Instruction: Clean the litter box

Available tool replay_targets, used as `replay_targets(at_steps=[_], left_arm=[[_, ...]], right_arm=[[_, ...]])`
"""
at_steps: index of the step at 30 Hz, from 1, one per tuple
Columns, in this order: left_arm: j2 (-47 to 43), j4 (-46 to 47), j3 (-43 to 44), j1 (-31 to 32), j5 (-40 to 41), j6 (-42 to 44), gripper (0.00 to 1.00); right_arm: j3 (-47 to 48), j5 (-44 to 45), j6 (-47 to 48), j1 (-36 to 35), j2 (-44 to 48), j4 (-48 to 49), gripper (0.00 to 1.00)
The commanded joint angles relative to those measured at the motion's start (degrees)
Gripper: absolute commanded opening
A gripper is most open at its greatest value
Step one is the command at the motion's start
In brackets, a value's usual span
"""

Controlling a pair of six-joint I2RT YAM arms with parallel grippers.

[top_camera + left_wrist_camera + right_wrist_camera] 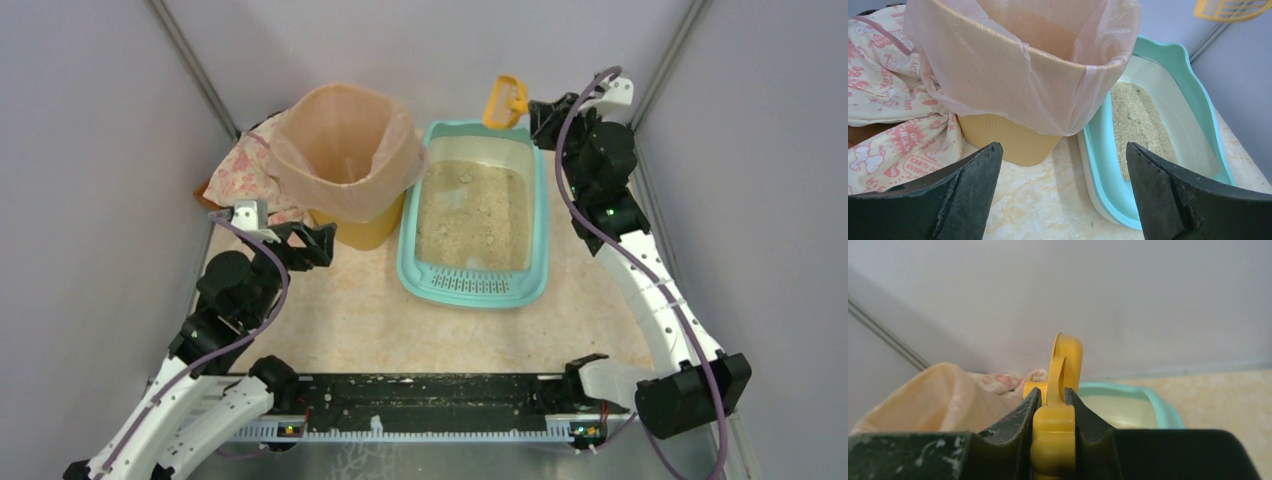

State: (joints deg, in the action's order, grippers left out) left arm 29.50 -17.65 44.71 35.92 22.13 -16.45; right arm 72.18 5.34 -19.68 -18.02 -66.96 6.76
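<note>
The teal litter box lies mid-table, its slotted grille at the near end and beige litter inside; it also shows in the left wrist view and the right wrist view. My right gripper hangs above the box's far right corner, shut on the handle of a yellow scoop, seen edge-on between the fingers. My left gripper stands open near the front of the yellow bin, nothing between its fingers.
A round yellow bin with a peach bag liner stands left of the litter box, touching or nearly touching it. A patterned cloth lies behind and left of the bin. Grey walls close in on three sides.
</note>
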Motion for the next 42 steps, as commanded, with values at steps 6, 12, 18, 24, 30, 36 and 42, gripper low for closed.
replay_targets(at_steps=[6,12,18,24,30,36,42], left_arm=[[0.91,3.36,-1.65,0.17,-1.38,0.35,0.99],[0.76,2.31,-1.55,0.17,-0.91,0.32,0.99],[0.10,1.92,-1.89,0.17,-0.61,-0.08,0.99],[0.33,1.81,-1.74,0.11,-0.19,0.27,0.99],[0.41,1.50,-1.73,0.16,0.18,0.28,0.99],[0.34,1.39,-1.71,0.14,0.72,0.54,0.99],[0.65,1.40,-1.73,0.18,0.61,0.56,0.99]], right_arm=[[-4.90,-3.96,-6.93,2.24,-4.53,-12.43,0.00],[-7.63,-3.92,-12.64,2.22,-11.91,-9.40,0.00],[-10.16,0.46,-18.07,1.46,-18.49,-3.41,0.00],[-7.77,4.88,-19.40,1.06,-23.46,-1.39,0.00],[-7.03,9.55,-21.08,0.95,-25.17,0.50,0.00],[-6.54,14.21,-21.13,0.92,-25.82,1.80,0.00],[-2.97,14.29,-20.93,0.37,-30.35,1.49,0.00]])
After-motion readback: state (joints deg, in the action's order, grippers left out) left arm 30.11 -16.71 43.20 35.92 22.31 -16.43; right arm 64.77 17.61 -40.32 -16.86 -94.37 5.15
